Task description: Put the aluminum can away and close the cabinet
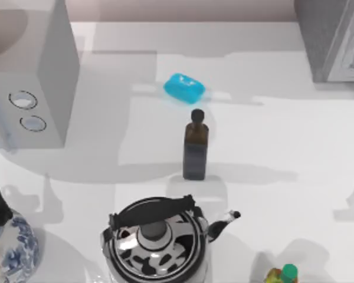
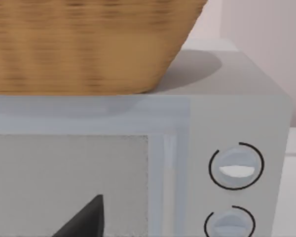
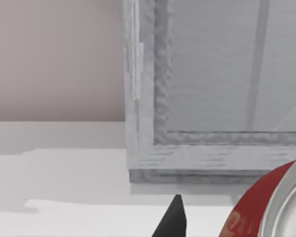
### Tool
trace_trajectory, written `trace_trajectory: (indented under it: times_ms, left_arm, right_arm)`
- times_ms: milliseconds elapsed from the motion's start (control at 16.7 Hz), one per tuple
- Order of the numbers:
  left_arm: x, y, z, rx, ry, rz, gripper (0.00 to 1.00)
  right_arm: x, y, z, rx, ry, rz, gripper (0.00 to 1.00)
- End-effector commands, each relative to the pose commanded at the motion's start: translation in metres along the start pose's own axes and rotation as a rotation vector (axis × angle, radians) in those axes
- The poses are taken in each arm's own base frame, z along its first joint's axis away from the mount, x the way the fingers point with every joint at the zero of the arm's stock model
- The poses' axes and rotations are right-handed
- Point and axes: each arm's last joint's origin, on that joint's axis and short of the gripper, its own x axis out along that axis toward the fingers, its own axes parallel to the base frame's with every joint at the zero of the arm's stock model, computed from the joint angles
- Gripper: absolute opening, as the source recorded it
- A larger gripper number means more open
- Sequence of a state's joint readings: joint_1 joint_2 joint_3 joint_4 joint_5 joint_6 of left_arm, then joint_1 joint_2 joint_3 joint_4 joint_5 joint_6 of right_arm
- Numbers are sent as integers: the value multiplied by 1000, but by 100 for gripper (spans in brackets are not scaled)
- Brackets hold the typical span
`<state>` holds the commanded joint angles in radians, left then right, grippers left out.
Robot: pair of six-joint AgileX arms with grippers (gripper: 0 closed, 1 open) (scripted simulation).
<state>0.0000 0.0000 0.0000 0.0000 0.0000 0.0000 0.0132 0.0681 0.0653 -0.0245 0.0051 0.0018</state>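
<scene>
The aluminum can (image 3: 254, 207) fills a corner of the right wrist view, red-sided with a silver rim, very close to the camera. My right gripper (image 3: 209, 224) is shut on it; one dark fingertip (image 3: 172, 219) shows beside the can. Just beyond stands the cabinet (image 3: 212, 98), dark grey and speckled with a pale framed panel. In the top view the cabinet (image 1: 333, 38) is at the table's far right corner. My left gripper (image 2: 84, 219) is parked in front of the light grey box.
A light grey box (image 1: 32, 88) with two round dials stands at the far left, with a wicker basket (image 2: 84, 44) on top. A blue block (image 1: 184, 88), a dark brown bottle (image 1: 196, 147), a patterned kettle (image 1: 159, 239), a blue-and-white vase (image 1: 9, 247) and a green-capped bottle (image 1: 286, 274) are on the table.
</scene>
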Motion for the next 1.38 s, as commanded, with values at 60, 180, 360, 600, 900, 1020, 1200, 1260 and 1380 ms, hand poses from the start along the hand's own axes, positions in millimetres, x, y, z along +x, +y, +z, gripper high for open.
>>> trace_trajectory:
  times_ms: [60,180,360,600,900,1020,1200,1260,1380]
  left_arm:
    - [0,0,0,0,0,0,100]
    - [0,0,0,0,0,0,100]
    - [0,0,0,0,0,0,100]
    - [0,0,0,0,0,0,100]
    - [0,0,0,0,0,0,100]
    - [0,0,0,0,0,0,100]
    - [0,0,0,0,0,0,100]
    - [0,0,0,0,0,0,100]
    - [0,0,0,0,0,0,100]
  right_arm:
    - [1,1,10,-1,13,5,0]
    - [4,3,37,-3,40,18,0]
    - [15,9,99,-8,48,40,0]
    - [40,19,199,-10,2,60,0]
    - [86,34,299,-5,-46,45,0]
    - [106,40,320,-2,-46,29,0]
    - [131,45,336,0,-31,4,0]
    - [137,46,338,0,-27,-2,0]
    - [141,46,339,1,-24,-8,0]
